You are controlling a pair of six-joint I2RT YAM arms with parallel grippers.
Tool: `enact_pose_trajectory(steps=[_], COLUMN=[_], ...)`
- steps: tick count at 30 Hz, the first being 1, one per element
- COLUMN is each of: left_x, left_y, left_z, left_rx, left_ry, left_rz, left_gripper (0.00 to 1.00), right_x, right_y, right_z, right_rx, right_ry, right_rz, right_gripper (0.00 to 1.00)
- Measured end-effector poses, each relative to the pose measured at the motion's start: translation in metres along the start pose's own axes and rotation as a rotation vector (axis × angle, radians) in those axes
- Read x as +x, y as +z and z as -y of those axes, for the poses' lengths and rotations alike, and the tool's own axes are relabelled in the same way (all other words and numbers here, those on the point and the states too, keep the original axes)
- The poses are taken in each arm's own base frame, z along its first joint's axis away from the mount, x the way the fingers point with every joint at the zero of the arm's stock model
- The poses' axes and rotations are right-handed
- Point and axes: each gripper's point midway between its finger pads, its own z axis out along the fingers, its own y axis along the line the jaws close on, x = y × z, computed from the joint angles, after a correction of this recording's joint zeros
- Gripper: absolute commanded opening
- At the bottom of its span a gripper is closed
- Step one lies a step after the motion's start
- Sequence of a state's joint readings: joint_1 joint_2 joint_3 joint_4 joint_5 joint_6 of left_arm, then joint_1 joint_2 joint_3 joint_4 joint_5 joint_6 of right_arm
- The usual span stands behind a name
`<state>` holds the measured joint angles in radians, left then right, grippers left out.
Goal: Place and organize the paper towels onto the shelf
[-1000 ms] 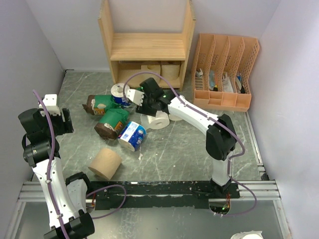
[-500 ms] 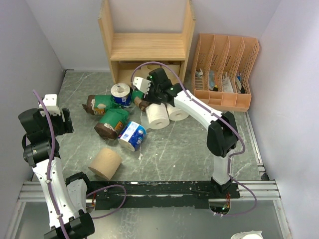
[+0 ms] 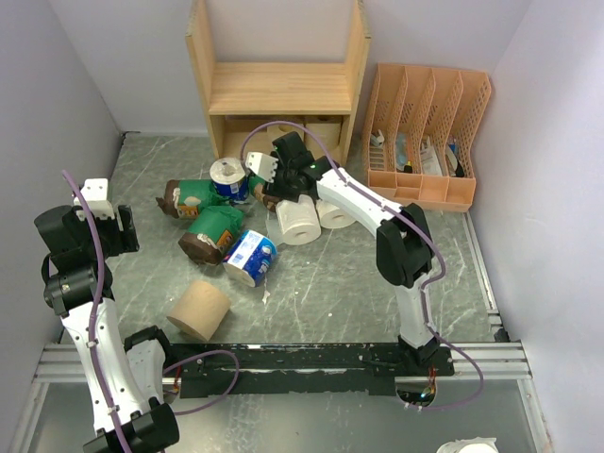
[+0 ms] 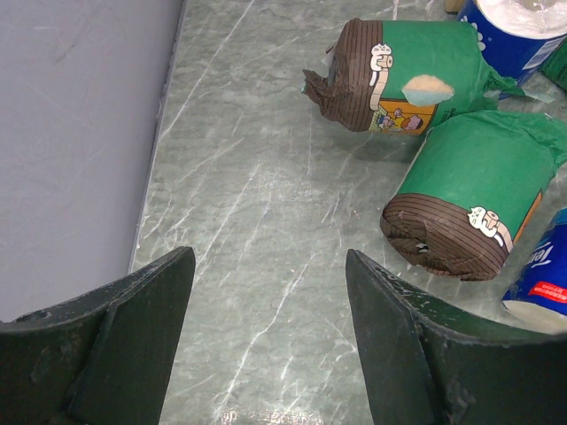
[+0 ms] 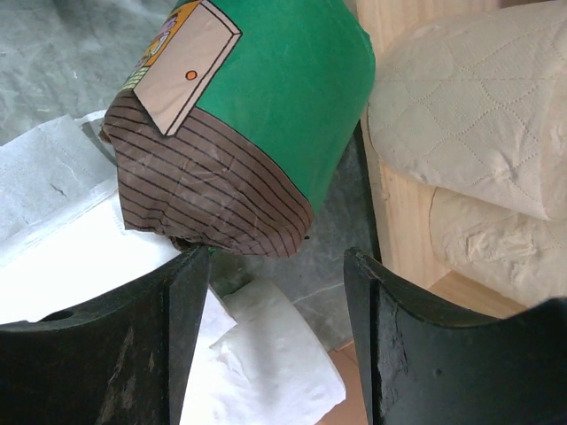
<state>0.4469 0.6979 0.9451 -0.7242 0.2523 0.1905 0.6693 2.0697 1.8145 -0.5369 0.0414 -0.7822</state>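
Grey marbled tabletop (image 3: 330,283) in front of the shelf (image 3: 283,90) carries a green-wrapped roll (image 5: 283,97), lying tilted just ahead of the right gripper (image 5: 273,257), whose jaws stand apart and empty, far nearer than the left arm (image 3: 94,311).

No word can be read clearly. The green rolls (image 4: 469,177) carry orange labels (image 4: 403,115) with cartoon pictures, their letters too small. Just beside the green rolls, the blue roll (image 4: 542,274) shows white lettering (image 4: 534,257) cut off at the picture's edge.
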Motion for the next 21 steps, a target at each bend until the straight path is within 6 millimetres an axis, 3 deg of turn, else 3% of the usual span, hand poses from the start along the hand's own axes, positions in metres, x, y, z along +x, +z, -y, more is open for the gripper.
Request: enact_pose_trajectory(steps=[7, 15, 21], left_x=[0.000, 0.000, 0.000], left_y=[0.000, 0.000, 0.000], left_z=[0.000, 0.000, 0.000], left_rx=[0.000, 0.000, 0.001], left_ry=[0.000, 0.000, 0.001], left_rz=[0.000, 0.000, 0.001], left_gripper=[0.80, 0.80, 0.80], right_x=[-0.003, -0.011, -0.005], right_y=[0.004, 0.028, 0.038], right_z=[-0.002, 0.000, -0.008], right_rx=[-0.019, -0.030, -0.059], right_ry=[0.006, 0.026, 0.029], right_rz=[0.010, 0.017, -0.003], right_gripper=[0.61, 0.59, 0.57])
